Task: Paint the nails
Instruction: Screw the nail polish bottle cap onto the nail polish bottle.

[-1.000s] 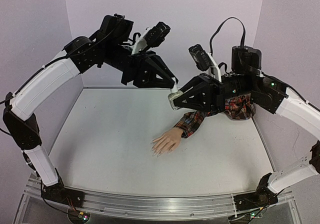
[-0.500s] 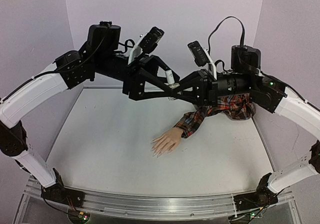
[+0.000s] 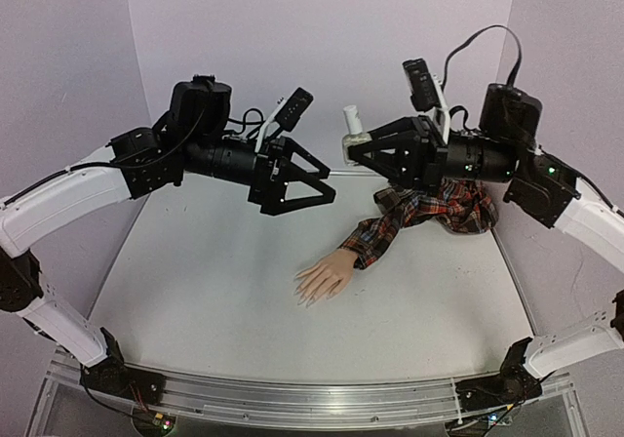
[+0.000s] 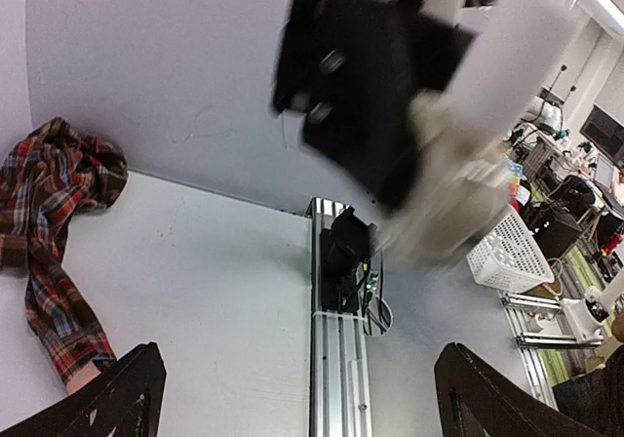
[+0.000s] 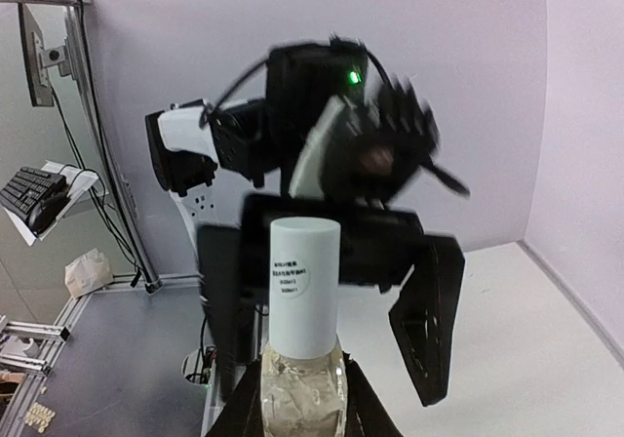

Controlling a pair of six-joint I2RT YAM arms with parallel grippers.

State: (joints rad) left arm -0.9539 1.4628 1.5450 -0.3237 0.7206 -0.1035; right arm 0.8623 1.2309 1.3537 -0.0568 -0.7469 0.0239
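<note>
Supporting surface: white table.
Left arm: held above the table's left half. The left gripper points rightward, with its fingers spread wide apart and nothing between them.
Right arm: held above the table's right rear. The right gripper is clamped on the body of the bottle.
Plaid sleeve: red, bunched at the right rear, running down-left to the wrist.
Mannequin hand: palm down near table centre, well below both grippers.
Bottle: small, clear, upright, with a white cap uppermost (label print illegible).
Nails: at the fingertips, toward the near-left. They are too small to show detail.
</note>
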